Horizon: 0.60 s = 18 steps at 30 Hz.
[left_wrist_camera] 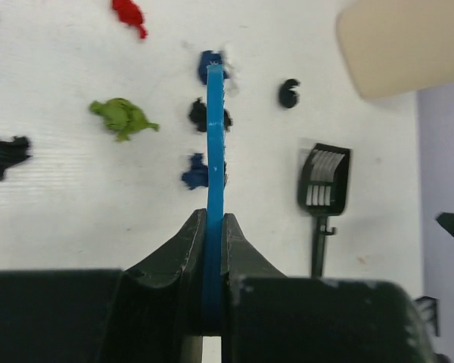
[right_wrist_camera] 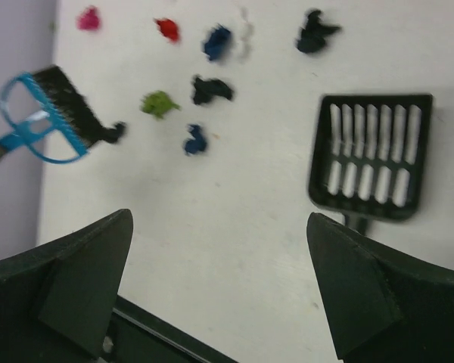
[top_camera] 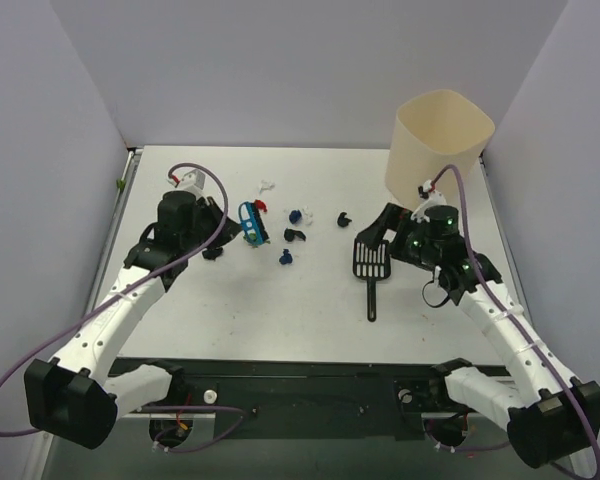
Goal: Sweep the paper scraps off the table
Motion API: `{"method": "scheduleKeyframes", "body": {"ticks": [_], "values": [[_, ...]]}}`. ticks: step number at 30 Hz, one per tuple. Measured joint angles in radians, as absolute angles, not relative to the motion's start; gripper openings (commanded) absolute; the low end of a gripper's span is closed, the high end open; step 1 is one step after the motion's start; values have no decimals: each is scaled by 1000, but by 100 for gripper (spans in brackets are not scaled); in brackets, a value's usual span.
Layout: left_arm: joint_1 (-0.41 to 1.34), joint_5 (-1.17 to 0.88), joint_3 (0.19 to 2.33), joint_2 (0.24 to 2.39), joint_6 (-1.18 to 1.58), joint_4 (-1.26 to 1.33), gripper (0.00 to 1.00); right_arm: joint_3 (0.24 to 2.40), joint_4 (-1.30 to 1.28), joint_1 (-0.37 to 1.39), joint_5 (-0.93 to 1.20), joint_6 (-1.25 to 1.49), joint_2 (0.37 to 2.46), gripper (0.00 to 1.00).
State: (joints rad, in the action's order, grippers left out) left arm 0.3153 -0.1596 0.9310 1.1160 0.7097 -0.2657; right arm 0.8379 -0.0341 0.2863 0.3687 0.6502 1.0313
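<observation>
**Brush meets scraps:** Your left gripper (left_wrist_camera: 214,227) is clamped on the handle of the blue brush (left_wrist_camera: 214,128), which it holds edge-on. The bristles face the paper scraps (left_wrist_camera: 122,118), apparently so that one stroke can drive them across the worktop (top_camera: 280,320). Most scraps lie loosely clustered mid-worktop, between the brush and the black slotted scoop (top_camera: 371,258), which rests flat and unheld. Your right gripper (right_wrist_camera: 223,257) hangs just beside the scoop with its jaws wide apart, seemingly placed to take it up as the catcher. A beige bin (top_camera: 440,135) stands at the far right, the likely place for the sweepings.
</observation>
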Motion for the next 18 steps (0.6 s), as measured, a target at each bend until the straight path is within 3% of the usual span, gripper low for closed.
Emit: {"method": "scheduleKeyframes", "body": {"ticks": [5,11,18], "values": [[387,36,1064,1180,524,-473,0,837,-313,455,57,530,1018,88],[410,132,1110,1205,383,-551,0,815,-498,620,-202,535,1055,86],[410,129,1108,1205,279,-572,0,735,-562,667,-320,607,1065,79]]}}
